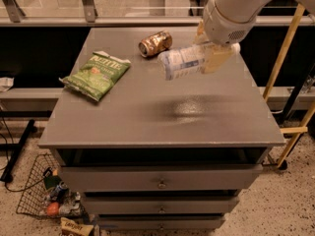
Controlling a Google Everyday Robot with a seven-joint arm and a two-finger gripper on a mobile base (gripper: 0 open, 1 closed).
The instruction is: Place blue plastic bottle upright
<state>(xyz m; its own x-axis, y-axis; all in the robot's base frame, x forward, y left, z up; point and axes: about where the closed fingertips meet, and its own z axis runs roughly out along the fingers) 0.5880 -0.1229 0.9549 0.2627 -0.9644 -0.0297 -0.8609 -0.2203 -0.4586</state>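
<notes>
The grey cabinet top (147, 127) bears a green snack bag (96, 74) at near left. Above its right half, the gripper (211, 53) is clamped on the cap end of the blue plastic bottle (181, 62), which is held clear of the surface and nearly horizontal. Judged step: reorientation in the air. The next move calls for turning the bottle base-down and lowering it onto bare surface, short of the brown can (155, 43) behind.

Dim overhead light; tabletop (123, 114) shadow beneath the hovering gripper (212, 53).
</notes>
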